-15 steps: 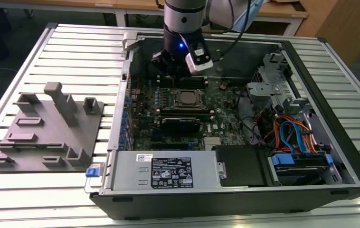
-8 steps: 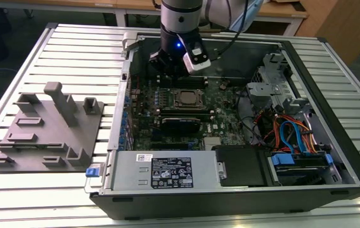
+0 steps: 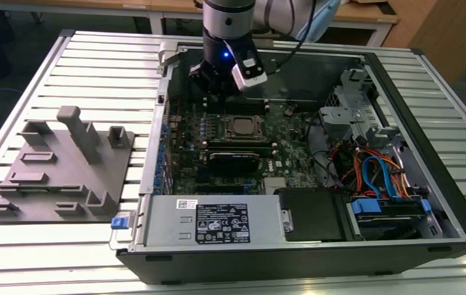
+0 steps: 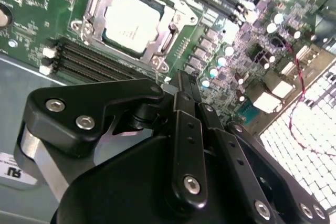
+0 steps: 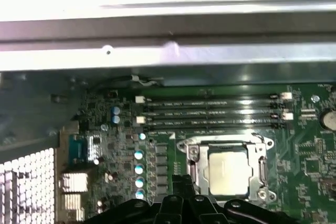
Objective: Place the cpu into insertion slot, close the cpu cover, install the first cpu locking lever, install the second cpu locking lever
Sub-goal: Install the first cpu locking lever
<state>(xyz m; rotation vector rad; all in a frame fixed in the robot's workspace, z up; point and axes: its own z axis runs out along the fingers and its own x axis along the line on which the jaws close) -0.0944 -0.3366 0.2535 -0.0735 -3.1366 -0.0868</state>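
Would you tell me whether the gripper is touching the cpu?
Apart: the first wrist view shows the cpu cover between the gripper and the cpu.

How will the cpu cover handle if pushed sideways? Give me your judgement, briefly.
The cpu cover looks like a thin metal frame: probably light and stiff, though its edges might bend. It lies flat around the cpu, apparently closed, so a sideways push likely shifts it little.
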